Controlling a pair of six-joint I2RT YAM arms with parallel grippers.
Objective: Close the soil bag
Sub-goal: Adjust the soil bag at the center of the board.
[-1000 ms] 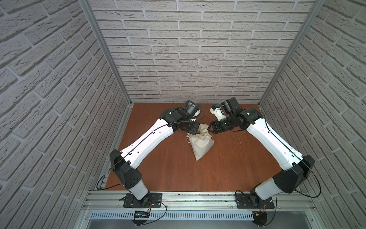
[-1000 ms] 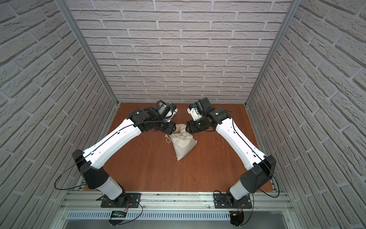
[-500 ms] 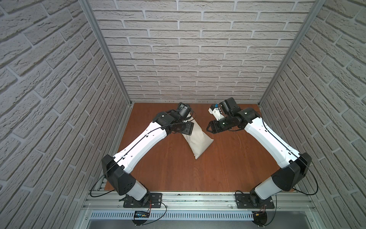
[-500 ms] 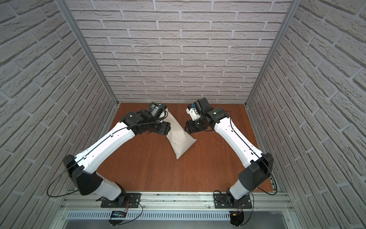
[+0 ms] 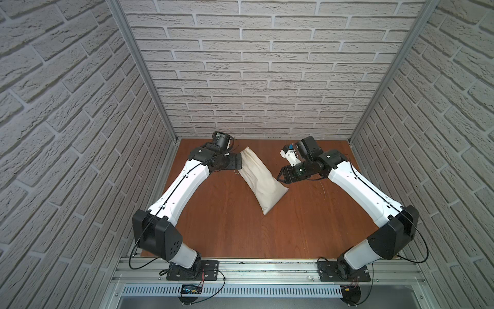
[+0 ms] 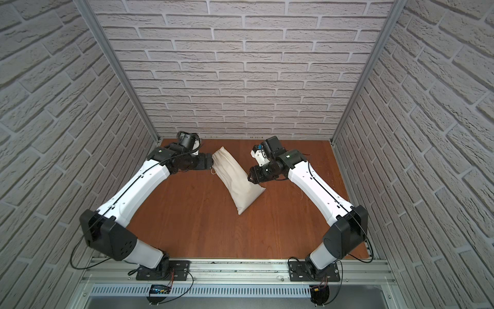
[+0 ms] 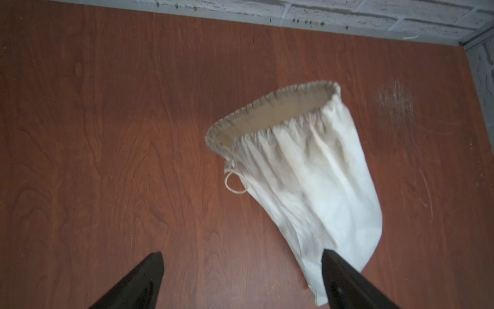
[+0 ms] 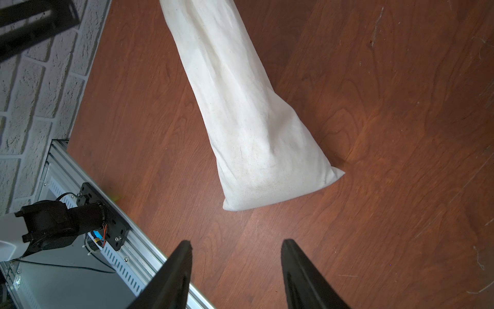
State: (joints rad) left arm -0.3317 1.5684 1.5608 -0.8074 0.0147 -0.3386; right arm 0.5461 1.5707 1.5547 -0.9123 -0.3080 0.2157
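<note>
Cloth soil bag [image 7: 307,182] looks soft and limp (mouth agape); pinch its cord [image 7: 233,166]; left gripper [image 7: 242,251] and right gripper [image 8: 237,240] gape empty.

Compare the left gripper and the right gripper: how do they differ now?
The left gripper is spread wider than the right gripper. The left is beside the open mouth of the soil bag; the right is near its bottom end. Both are open, and neither holds the bag.

White brick-pattern walls [image 5: 254,80] on three sides — reddish wood-grain tabletop [image 5: 227,227], aluminium rail [image 5: 267,270] along its front edge.
</note>
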